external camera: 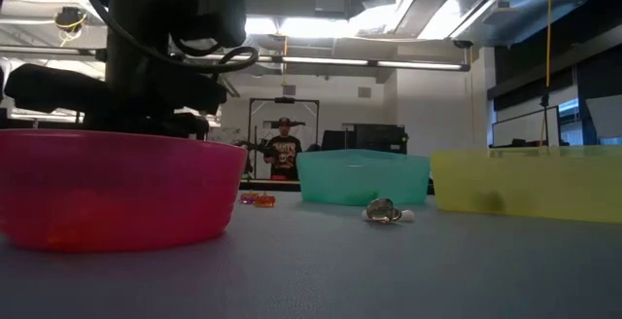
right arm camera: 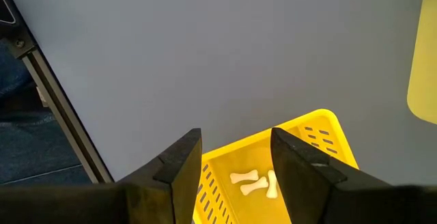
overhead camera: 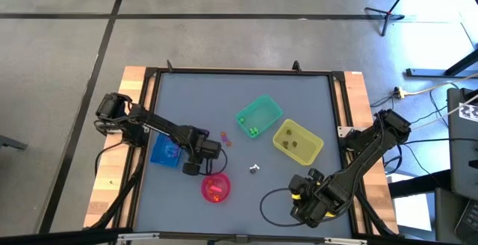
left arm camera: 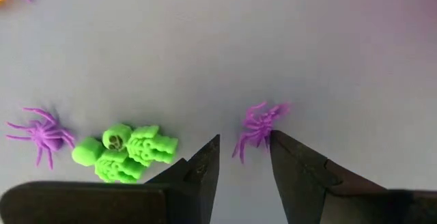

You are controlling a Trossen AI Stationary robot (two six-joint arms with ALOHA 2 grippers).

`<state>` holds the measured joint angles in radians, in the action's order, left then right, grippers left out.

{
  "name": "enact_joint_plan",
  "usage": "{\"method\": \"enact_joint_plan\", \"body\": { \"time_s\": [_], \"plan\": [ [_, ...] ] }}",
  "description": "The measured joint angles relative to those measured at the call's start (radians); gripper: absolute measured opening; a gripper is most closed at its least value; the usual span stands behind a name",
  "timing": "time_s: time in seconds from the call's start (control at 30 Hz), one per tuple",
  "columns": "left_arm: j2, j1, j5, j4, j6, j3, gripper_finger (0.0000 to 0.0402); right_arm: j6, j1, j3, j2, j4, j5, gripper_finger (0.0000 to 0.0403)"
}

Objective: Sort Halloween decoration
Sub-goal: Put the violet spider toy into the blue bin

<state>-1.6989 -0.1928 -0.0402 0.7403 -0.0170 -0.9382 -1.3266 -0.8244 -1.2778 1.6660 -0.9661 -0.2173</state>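
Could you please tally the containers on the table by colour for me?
Blue bin: 1
Green bin: 1
Yellow bin and yellow slotted basket: 2
Pink bowl: 1
Total: 5

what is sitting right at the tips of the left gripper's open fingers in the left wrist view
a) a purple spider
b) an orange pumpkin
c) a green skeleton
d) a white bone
a: the left gripper has its fingers apart, and a purple spider lies on the grey table just at their tips, while the green skeleton lies off to one side.
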Motion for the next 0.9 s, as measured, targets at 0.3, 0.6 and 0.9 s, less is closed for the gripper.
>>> {"method": "enact_joint_plan", "body": {
  "time_s": [0.3, 0.6, 0.9],
  "plan": [
    [0.0, 0.005, 0.0, -0.018, 0.001, 0.0, 0.0117, 0.0, 0.0, 0.0, 0.0, 0.0, 0.0, 0.0172],
    [0.0, 0.005, 0.001, -0.032, 0.001, 0.0, 0.0095, 0.0, 0.0, 0.0, 0.0, 0.0, 0.0, 0.0172],
    [0.0, 0.005, 0.001, -0.032, 0.001, 0.0, 0.006, 0.0, 0.0, 0.0, 0.0, 0.0, 0.0, 0.0172]
  ]
}}
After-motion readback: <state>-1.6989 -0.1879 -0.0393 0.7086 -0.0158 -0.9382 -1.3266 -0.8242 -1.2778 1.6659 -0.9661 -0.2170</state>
